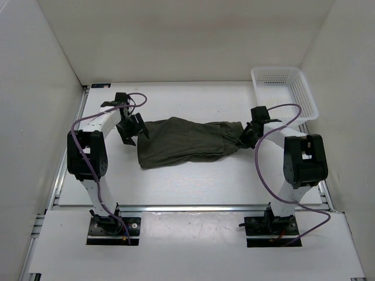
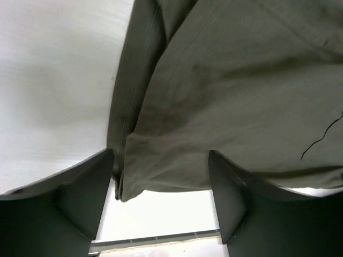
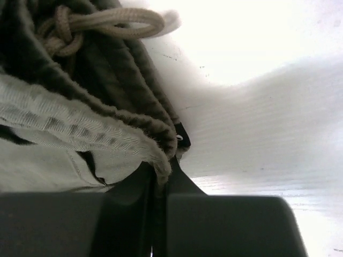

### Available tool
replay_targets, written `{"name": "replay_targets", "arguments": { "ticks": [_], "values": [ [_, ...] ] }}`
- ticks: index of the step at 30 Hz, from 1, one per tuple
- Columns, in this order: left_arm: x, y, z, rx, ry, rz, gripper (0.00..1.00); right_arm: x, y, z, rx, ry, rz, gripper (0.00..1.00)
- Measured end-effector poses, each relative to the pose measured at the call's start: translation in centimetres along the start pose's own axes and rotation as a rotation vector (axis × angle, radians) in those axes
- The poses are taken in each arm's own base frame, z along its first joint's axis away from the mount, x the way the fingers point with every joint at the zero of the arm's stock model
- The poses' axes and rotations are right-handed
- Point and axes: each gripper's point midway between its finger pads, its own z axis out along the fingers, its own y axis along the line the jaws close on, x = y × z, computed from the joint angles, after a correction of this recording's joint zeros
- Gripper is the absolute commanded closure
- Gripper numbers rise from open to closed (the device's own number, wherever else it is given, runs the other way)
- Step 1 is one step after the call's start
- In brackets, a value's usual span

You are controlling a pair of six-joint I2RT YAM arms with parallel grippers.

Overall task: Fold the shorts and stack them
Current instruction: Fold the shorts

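The dark olive-green shorts (image 1: pixel 184 141) lie stretched across the middle of the table. My left gripper (image 1: pixel 133 130) is open at their left end; in the left wrist view the hem (image 2: pixel 161 176) lies between and just beyond its two fingers (image 2: pixel 80 193), not gripped. My right gripper (image 1: pixel 247 136) is shut on the gathered waistband at the right end; the right wrist view shows the ribbed waistband (image 3: pixel 134 128) pinched between the closed fingers (image 3: pixel 177 182), with the tan drawstring (image 3: pixel 102 24) knotted above.
A white plastic mesh basket (image 1: pixel 284 92) stands at the back right corner. White walls enclose the table on three sides. A metal rail (image 1: pixel 187 208) runs along the near edge by the arm bases.
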Motion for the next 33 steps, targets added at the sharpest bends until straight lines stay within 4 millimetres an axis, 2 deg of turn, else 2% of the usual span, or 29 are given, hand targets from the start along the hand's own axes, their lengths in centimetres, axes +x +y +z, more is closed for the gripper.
{"name": "replay_targets", "arguments": {
  "ticks": [1, 2, 3, 6, 10, 14, 19, 21, 24, 28, 30, 33],
  "values": [
    [-0.2, -0.2, 0.1, 0.001, 0.001, 0.004, 0.65, -0.1, 0.0, -0.1, 0.004, -0.005, 0.001, 1.00],
    [-0.4, -0.4, 0.2, 0.001, 0.002, 0.005, 0.83, -0.1, 0.0, -0.2, 0.009, -0.014, -0.002, 1.00],
    [-0.5, -0.5, 0.5, -0.001, 0.003, 0.006, 0.90, -0.3, -0.1, -0.4, 0.015, -0.024, -0.008, 1.00],
    [-0.1, -0.9, 1.6, -0.009, 0.025, 0.029, 0.90, -1.0, -0.5, -1.7, 0.044, -0.075, -0.027, 1.00],
    [1.4, -1.5, 2.8, -0.022, 0.060, 0.054, 0.90, -1.8, -1.4, -5.1, 0.099, -0.160, -0.073, 1.00],
    [3.5, -1.9, 3.1, -0.029, 0.084, 0.073, 0.90, -2.2, -2.3, -7.9, 0.152, -0.211, -0.122, 1.00],
    [5.7, -2.3, 2.2, -0.030, 0.090, 0.083, 0.90, -3.0, -2.2, -9.9, 0.200, -0.245, -0.186, 1.00],
    [5.4, -2.9, 1.9, -0.019, 0.073, 0.085, 0.90, -3.5, -1.3, -10.7, 0.204, -0.266, -0.219, 1.00],
    [3.9, -3.7, 2.0, -0.016, 0.044, 0.076, 0.90, -4.3, 0.8, -12.0, 0.188, -0.305, -0.270, 1.00],
    [1.4, -5.2, 3.7, -0.008, 0.017, 0.072, 0.90, -5.0, 3.7, -12.9, 0.157, -0.342, -0.330, 1.00],
    [0.9, -5.4, 4.8, -0.011, 0.021, 0.071, 0.90, -5.1, 4.8, -13.1, 0.153, -0.352, -0.360, 1.00],
    [1.5, -5.3, 6.2, -0.027, 0.052, 0.076, 0.90, -4.9, 6.9, -13.5, 0.148, -0.362, -0.427, 1.00]
  ]
}}
